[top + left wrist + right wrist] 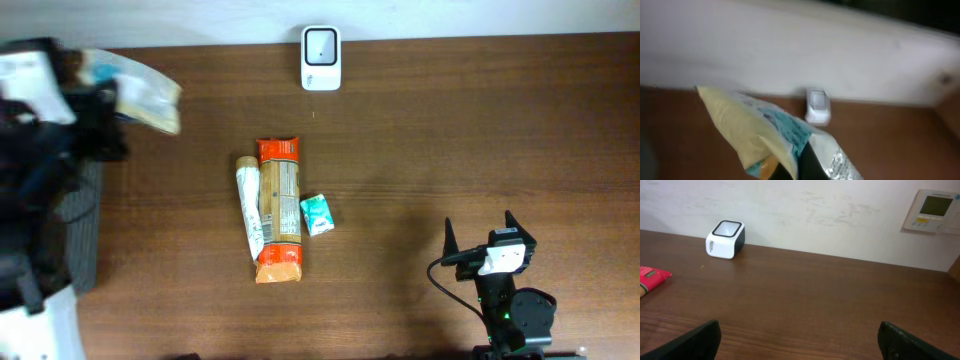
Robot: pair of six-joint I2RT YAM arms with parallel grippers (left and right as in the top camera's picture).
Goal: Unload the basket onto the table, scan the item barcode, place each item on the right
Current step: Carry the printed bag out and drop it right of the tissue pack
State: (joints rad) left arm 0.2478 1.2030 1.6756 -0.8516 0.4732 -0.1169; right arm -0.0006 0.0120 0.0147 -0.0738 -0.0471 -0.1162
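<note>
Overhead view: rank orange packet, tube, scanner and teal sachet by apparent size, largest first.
1. Orange packet
2. Tube and scanner: too close to rank; tube longer, scanner wider.
3. Teal sachet

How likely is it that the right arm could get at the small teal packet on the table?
Probably yes. The right tool stands open and empty, and only bare brown wooden table lies between it and the small teal packet; nothing blocks the way.

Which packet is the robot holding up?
The yellow-and-blue bag, pinched in the left gripper. The orange packet, white tube and small teal packet lie on the table.
</note>
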